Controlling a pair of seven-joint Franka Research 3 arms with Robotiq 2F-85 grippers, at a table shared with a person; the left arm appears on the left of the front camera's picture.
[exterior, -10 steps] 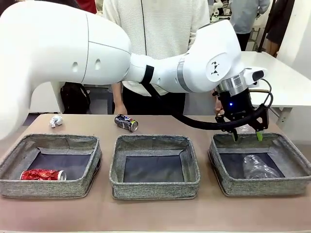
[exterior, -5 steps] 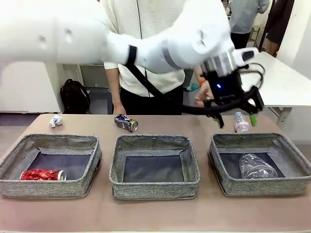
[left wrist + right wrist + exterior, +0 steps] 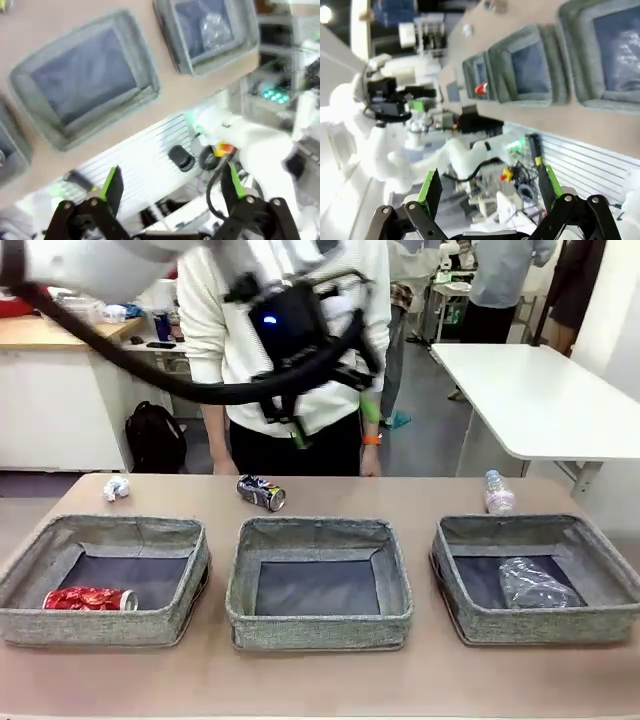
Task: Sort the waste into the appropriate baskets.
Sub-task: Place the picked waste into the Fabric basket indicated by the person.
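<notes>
The left end effector [image 3: 335, 422], jaws spread and empty, has swung up and leftward from the right basket [image 3: 530, 626], where the clear bottle [image 3: 535, 585] lies. Below it the blue can [image 3: 261, 492] sits beyond the far rim of the middle basket [image 3: 318, 628], with open bench [image 3: 400, 495] beside. The right end effector [image 3: 489, 182] is likewise released.

The spread left end effector [image 3: 172, 172] faces a bare basket [image 3: 147, 75] and another basket [image 3: 215, 66] holding a clear bottle [image 3: 215, 25].
</notes>
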